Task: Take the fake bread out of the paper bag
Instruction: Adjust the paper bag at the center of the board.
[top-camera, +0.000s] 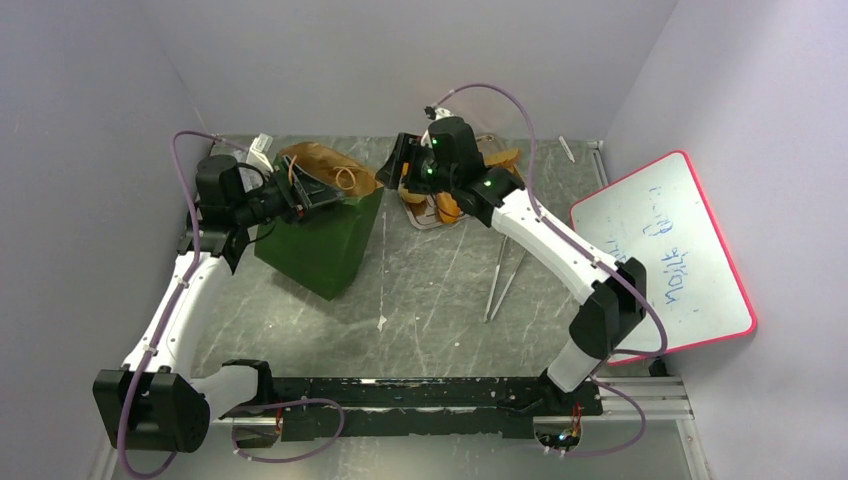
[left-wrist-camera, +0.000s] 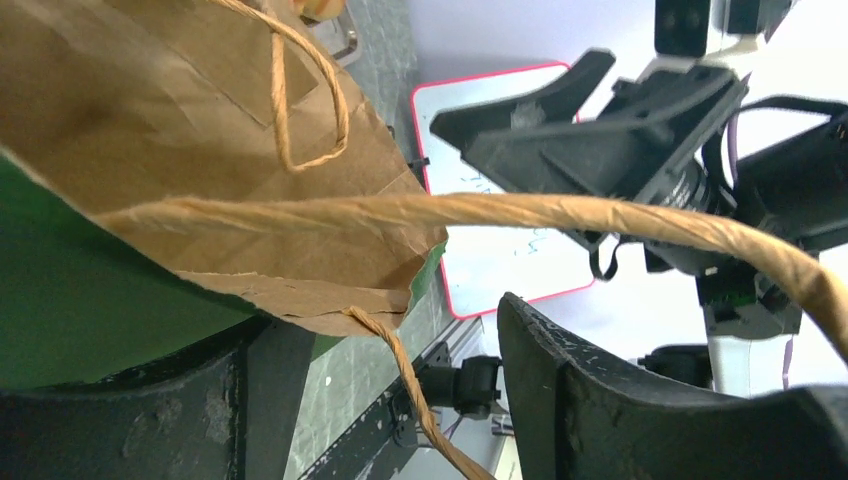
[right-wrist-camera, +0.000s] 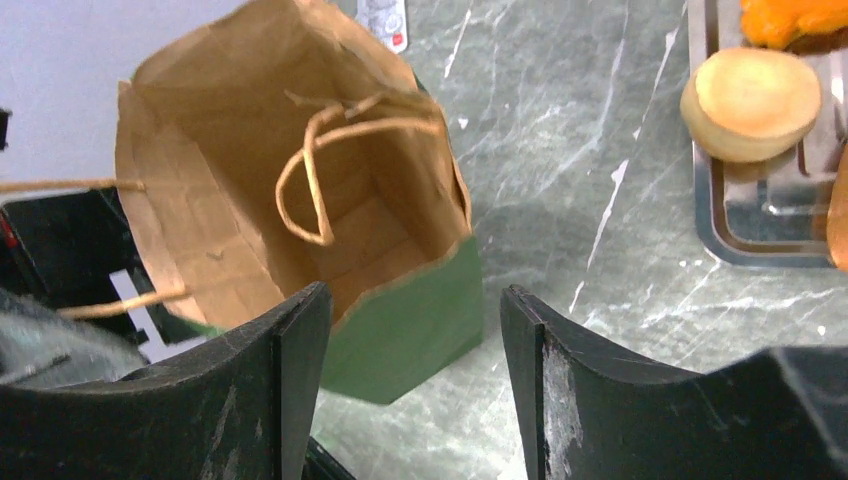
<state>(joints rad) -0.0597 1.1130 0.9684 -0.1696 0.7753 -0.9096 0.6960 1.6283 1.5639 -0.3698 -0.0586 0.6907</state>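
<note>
The green paper bag sits open-mouthed on the counter. The left fingers are spread at its rim, and a twisted handle cord runs across the gap between them. The right fingers are spread and hold nothing, beside the bag's right rim. The fake bread lies on the metal tray beside the bag: a pale round bun and an orange piece.

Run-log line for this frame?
left gripper: open, at paper bag rim, handle between jaws | right gripper: open, empty | paper bag: no bread visible inside | bun: on tray
</note>
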